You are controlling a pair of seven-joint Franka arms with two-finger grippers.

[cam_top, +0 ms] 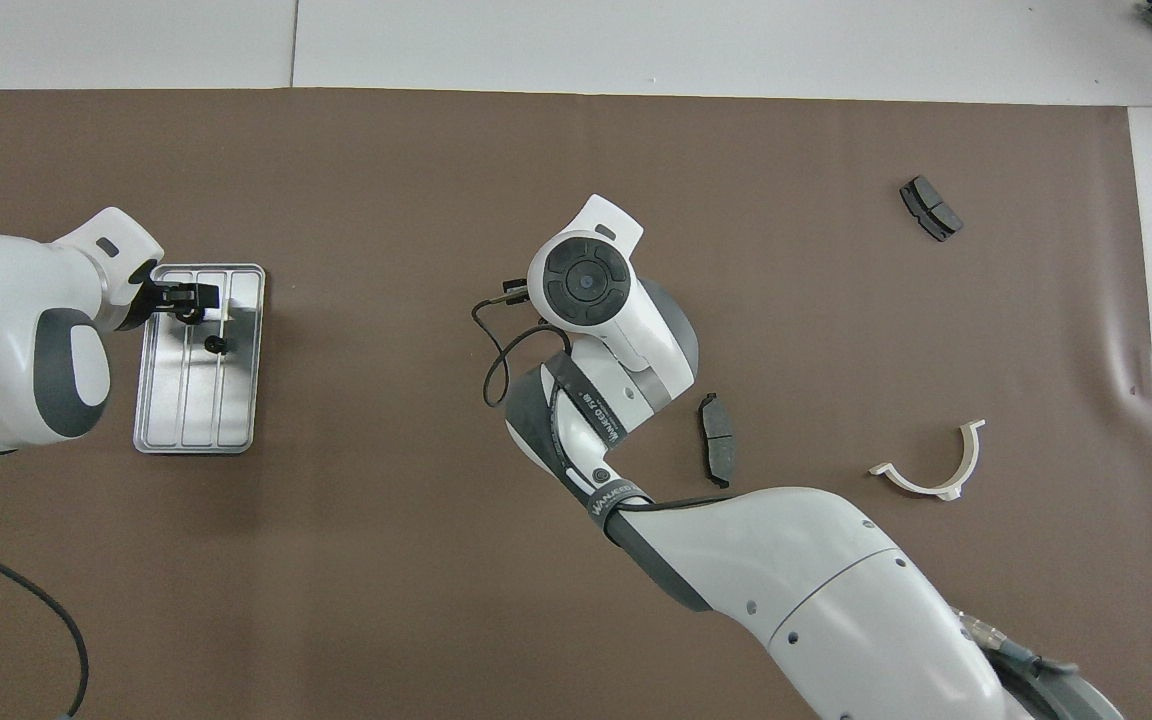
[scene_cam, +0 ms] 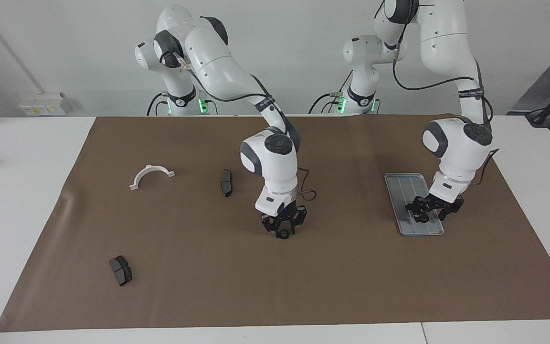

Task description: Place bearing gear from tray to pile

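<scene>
Two white robot arms reach over a brown mat [scene_cam: 184,286] that covers a white counter [scene_cam: 17,215]; the left gripper [scene_cam: 431,216] hangs low over the tray [scene_cam: 401,188], a silver-grey ridged metal tray that lies on the mat toward the left arm's end; its jaws are spread, their tips set apart just above the tray's floor at the end farther from the robots; a small dark round piece, which looks like the bearing gear [cam_top: 216,345], lies inside the tray just beside those tips, and whether they touch it cannot be told; the right gripper [scene_cam: 283,231] points straight down over the middle of the mat, close to its surface, with a small dark ring [scene_cam: 282,234] at its tips; whether its jaws pinch that ring or only stand around it cannot be told; the pile is loosely scattered toward the right arm's end; a white half-ring bracket [scene_cam: 152,176] lies with its arch toward the robots; one dark brake pad [scene_cam: 226,182] lies between the bracket and the right gripper; a second brake pad [scene_cam: 121,270] lies well apart from both, farther from the robots.
</scene>
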